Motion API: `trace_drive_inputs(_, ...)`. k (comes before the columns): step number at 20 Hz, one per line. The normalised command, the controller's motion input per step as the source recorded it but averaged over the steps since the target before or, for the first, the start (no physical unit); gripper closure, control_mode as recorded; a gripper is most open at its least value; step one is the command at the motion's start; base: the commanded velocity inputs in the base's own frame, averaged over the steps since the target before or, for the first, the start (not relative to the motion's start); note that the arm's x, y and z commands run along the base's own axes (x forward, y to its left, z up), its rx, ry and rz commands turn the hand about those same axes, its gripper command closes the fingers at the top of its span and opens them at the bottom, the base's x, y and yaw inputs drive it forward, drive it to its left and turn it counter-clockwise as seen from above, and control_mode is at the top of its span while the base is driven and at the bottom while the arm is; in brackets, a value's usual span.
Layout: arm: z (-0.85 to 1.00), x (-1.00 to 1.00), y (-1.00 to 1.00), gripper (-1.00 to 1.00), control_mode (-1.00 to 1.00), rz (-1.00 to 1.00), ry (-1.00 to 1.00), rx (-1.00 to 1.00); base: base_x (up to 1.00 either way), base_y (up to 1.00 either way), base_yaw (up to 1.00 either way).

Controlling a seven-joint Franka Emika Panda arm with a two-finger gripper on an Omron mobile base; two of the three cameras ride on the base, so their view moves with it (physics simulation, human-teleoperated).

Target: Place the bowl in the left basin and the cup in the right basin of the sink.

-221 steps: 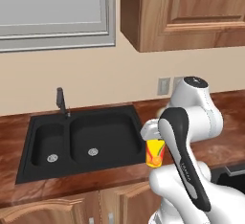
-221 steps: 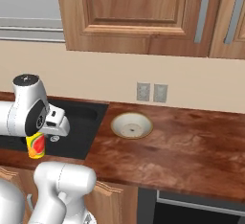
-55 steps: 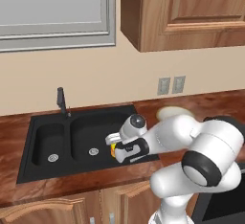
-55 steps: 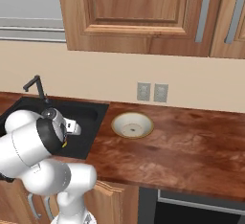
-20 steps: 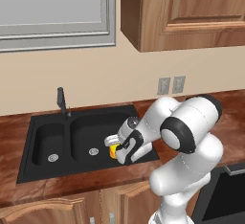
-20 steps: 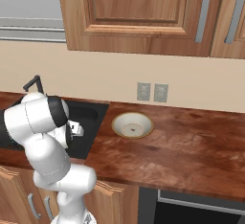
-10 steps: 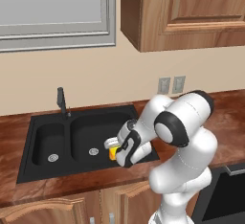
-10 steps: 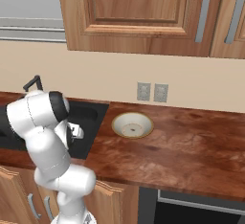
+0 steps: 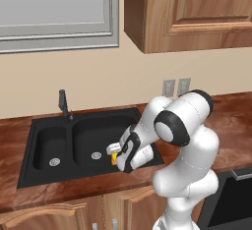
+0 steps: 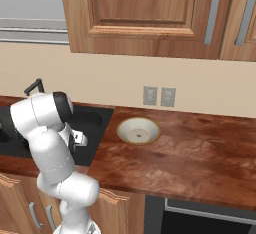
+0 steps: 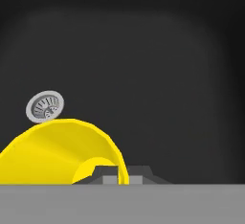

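Note:
My gripper (image 9: 119, 156) reaches down into the wider right basin (image 9: 96, 134) of the black sink and is shut on the yellow cup (image 9: 114, 157). In the hand view the cup (image 11: 57, 153) lies tilted at the bottom left, its open mouth toward the camera, just above the dark basin floor and near the silver drain (image 11: 45, 106). The narrower left basin (image 9: 49, 145) holds nothing but its drain (image 9: 54, 162). The cream bowl (image 10: 138, 130) with its tan rim rests on the wooden counter to the right of the sink; in the left base view my arm hides it.
A slim black faucet (image 9: 63, 104) stands behind the divider between the basins. Brown counter (image 10: 190, 153) stretches right of the bowl, with two wall outlets (image 10: 158, 96) behind it. Wooden cabinets hang overhead.
Eleven seconds ago the cup was held up over the counter edge; since then it has come down into the right basin. Over the last second the hand sank a little lower and to the left.

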Motion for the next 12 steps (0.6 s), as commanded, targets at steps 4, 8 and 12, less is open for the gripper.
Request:
trace_drive_inputs(4,-0.18,0.00,0.08,1.00,-1.00,0.00,0.00,0.00,0.00,0.00,0.00)
trace_drive_inputs(8,-0.17,0.00,0.09,1.00,-1.00,0.00,0.00,0.00,0.00,0.00,0.00)
trace_drive_inputs(12,-0.13,0.00,0.07,1.00,-1.00,0.00,0.00,0.00,0.00,0.00,0.00)
